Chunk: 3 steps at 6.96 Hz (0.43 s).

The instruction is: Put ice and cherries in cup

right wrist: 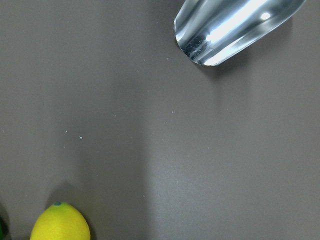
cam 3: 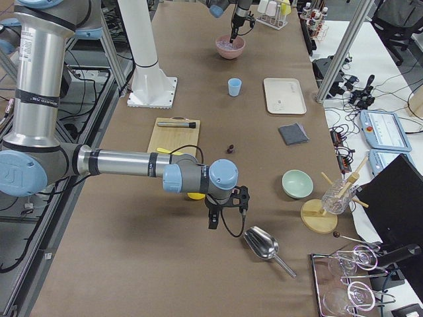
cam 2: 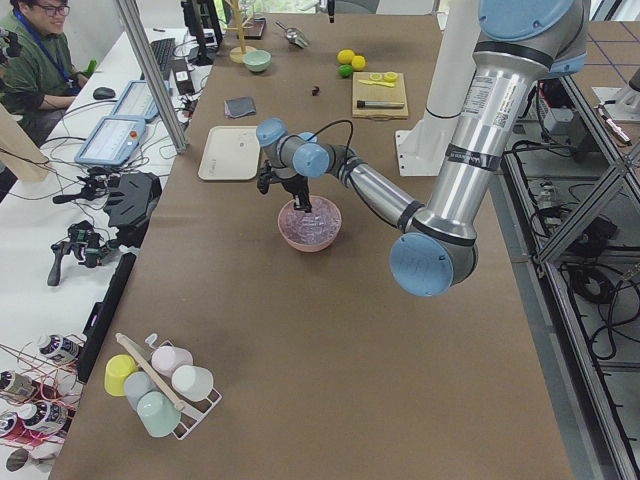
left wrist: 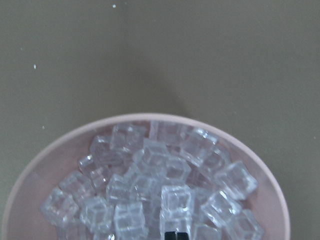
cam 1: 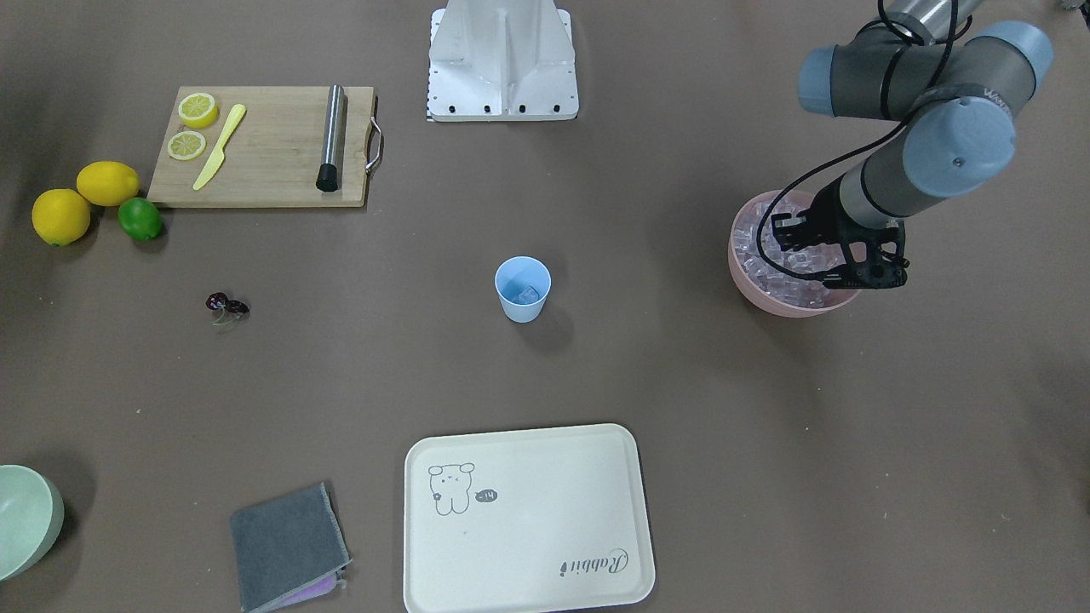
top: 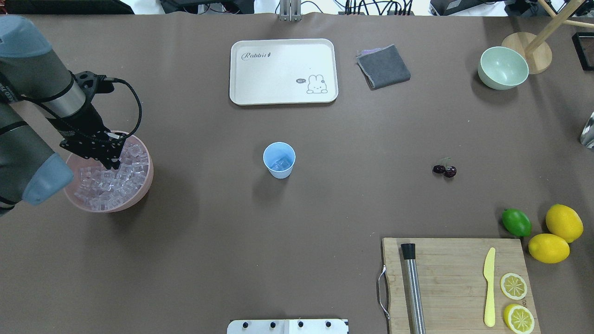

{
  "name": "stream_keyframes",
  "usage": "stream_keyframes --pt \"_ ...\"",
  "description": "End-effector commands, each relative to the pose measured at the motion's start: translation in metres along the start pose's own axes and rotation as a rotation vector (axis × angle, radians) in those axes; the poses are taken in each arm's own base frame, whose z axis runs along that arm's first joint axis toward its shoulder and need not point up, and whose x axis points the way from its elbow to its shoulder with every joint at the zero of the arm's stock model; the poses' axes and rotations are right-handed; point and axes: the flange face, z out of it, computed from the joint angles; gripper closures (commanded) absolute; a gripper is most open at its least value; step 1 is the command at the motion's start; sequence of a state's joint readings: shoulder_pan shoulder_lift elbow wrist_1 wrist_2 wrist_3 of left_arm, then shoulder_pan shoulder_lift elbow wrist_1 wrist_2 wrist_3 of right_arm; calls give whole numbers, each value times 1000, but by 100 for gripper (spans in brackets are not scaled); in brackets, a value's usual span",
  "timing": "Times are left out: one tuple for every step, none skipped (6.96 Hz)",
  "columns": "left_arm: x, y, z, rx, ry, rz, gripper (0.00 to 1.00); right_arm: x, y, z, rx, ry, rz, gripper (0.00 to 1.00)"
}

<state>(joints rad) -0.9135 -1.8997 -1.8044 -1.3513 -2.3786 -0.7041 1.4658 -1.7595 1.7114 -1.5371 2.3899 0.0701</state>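
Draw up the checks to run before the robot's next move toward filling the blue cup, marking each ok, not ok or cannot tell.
1. The cup stands upright with nothing around it: ok.
2. The left gripper is down over the pink bowl, at the ice: ok.
3. The left gripper holds a cube: cannot tell.
4. Some ice is in the cup: ok, cubes show inside.
5. The cherries are in the cup: not ok, they lie on the table, well apart from it.
6. The right gripper is open: cannot tell, it shows in a side view only.
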Motion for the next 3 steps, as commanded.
stream_keyframes --pt "12 5 -5 -45 -5 -41 3 0 0 1 -2 0 -2 0" --pt "9 6 -1 -66 5 -111 3 0 0 0 0 0 -1 0" --pt "10 6 -1 -67 3 -164 3 0 0 1 -2 0 0 0"
